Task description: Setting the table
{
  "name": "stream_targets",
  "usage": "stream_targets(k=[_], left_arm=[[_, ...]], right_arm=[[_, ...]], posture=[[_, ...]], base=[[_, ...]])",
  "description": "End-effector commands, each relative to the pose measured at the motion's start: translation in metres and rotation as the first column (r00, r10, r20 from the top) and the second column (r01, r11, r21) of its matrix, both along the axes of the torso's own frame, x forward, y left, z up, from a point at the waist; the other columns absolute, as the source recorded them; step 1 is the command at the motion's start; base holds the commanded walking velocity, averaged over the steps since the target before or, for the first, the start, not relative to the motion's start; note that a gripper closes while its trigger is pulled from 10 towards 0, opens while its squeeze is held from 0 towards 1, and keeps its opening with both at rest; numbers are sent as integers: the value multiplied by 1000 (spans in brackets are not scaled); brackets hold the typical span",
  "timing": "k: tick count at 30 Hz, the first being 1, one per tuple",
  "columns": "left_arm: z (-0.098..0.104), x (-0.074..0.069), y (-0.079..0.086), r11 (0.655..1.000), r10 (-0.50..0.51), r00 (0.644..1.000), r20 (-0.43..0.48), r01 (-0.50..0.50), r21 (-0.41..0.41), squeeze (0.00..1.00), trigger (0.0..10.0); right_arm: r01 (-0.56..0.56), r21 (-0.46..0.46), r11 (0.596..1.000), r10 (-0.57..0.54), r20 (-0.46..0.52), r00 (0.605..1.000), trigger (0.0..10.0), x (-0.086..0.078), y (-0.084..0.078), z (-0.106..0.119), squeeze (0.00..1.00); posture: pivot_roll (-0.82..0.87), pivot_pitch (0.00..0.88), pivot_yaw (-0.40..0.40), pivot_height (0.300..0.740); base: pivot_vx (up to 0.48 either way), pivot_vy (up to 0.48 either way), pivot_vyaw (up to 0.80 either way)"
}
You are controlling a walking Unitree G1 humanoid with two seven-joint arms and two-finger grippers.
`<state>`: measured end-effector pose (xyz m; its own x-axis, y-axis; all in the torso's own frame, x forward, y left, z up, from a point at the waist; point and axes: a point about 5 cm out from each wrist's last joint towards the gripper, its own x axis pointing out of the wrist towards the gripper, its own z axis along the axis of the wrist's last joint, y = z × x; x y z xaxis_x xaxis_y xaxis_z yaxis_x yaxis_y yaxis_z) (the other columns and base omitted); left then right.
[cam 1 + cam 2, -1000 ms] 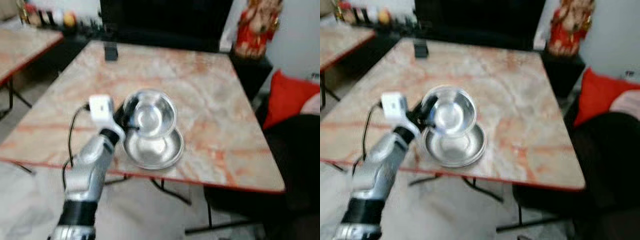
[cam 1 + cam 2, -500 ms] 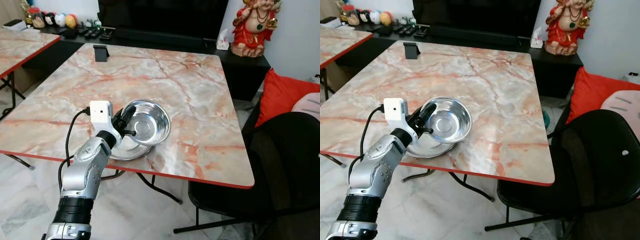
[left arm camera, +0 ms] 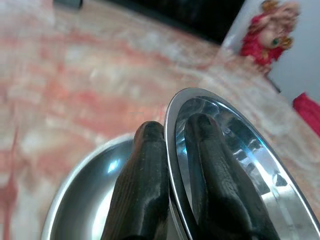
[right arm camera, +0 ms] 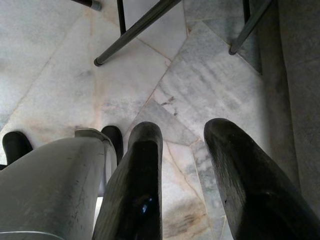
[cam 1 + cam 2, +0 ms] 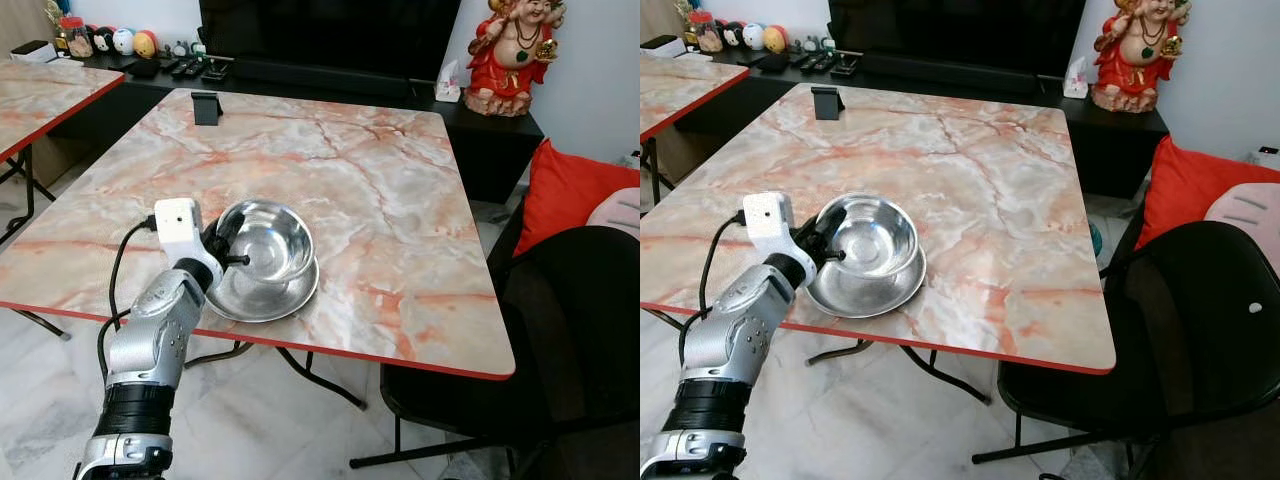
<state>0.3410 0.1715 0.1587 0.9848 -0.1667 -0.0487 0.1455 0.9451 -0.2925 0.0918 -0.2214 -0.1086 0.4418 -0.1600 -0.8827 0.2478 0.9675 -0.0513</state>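
The left hand (image 5: 228, 258) is clamped on the left rim of a steel bowl (image 5: 262, 240), which is held tilted above a steel plate (image 5: 262, 291) near the bench's (image 5: 380, 200) near edge. A black chair (image 5: 1200, 320) stands right of the bench. The right hand (image 4: 182, 185) hangs over the floor, fingers apart.
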Motion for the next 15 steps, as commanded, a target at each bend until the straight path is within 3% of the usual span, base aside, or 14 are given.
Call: stream_targets(k=[1, 4, 10, 15], left_arm=[[8, 5, -3, 999, -1, 1000, -2, 1, -32, 0, 10000], [2, 10, 3, 998, 45, 997, -67, -48, -40, 0, 10000], [2, 13, 9, 998, 69, 995, -74, -69, -4, 0, 10000], [-1, 13, 4, 998, 63, 994, -93, -65, -14, 0, 10000]], right_arm=[[9, 1, 1000, -9, -3, 1000, 10000, -1, -1, 0, 0], [8, 4, 1000, -8, -5, 1000, 10000, -1, 0, 0, 0], [7, 7, 1000, -7, -6, 1000, 10000, -2, 0, 0, 0], [2, 9, 1000, -2, -7, 1000, 10000, -2, 1, -1, 0]], posture=[[128, 0, -76, 728], [124, 0, -74, 728], [123, 0, -70, 728], [123, 0, -71, 728]], base=[[0, 0, 0], [0, 0, 0], [0, 0, 0], [0, 0, 0]])
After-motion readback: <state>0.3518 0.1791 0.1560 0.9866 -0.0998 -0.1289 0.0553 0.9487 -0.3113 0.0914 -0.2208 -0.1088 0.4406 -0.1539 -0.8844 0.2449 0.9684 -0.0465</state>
